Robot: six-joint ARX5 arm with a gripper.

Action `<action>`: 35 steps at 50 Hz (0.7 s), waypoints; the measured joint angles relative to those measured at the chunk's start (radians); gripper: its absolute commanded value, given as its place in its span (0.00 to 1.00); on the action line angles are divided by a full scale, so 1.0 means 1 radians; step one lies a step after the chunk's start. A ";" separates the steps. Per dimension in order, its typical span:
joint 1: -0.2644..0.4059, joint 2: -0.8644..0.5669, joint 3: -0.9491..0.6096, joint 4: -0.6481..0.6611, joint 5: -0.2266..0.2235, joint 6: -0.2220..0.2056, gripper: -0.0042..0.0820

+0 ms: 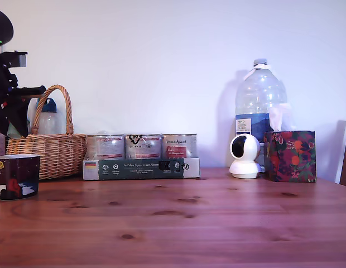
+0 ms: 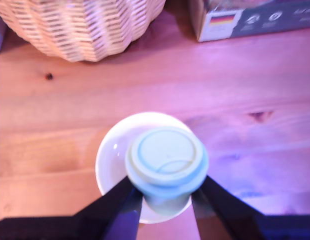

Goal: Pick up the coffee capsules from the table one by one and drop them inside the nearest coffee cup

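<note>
Wrist view, gripper: the black two-fingered gripper (image 2: pixel 166 197) is clenched on the capsule, one finger on each side of its tapered body.
Capsule: the small pale grey-green tapered coffee capsule (image 2: pixel 166 162), flat wide rim toward the camera, sits between the fingers and directly over the cup's opening, covering part of it.
Cup: the squat dark maroon coffee cup (image 2: pixel 111 162) shows a white interior and pale round rim below the capsule; whether the capsule touches the rim cannot be told, as the picture is blurred here.
Table: the reddish-brown wooden plank table (image 2: pixel 245 90) with dark knots carries the cup.
Exterior view, arm: the black arm (image 1: pixel 8 84) hangs above the cup (image 1: pixel 17 177) at the exterior view's left edge; the capsule is only a pale patch there.
Basket: a woven wicker basket with a hoop handle (image 1: pixel 53 151) stands just behind the cup.
Cans: three silver labelled cans in a dark green cardboard tray (image 1: pixel 141 167) stand beside the basket, toward the exterior view's right.
</note>
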 measured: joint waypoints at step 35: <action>0.010 0.066 0.043 -0.065 -0.006 0.016 0.26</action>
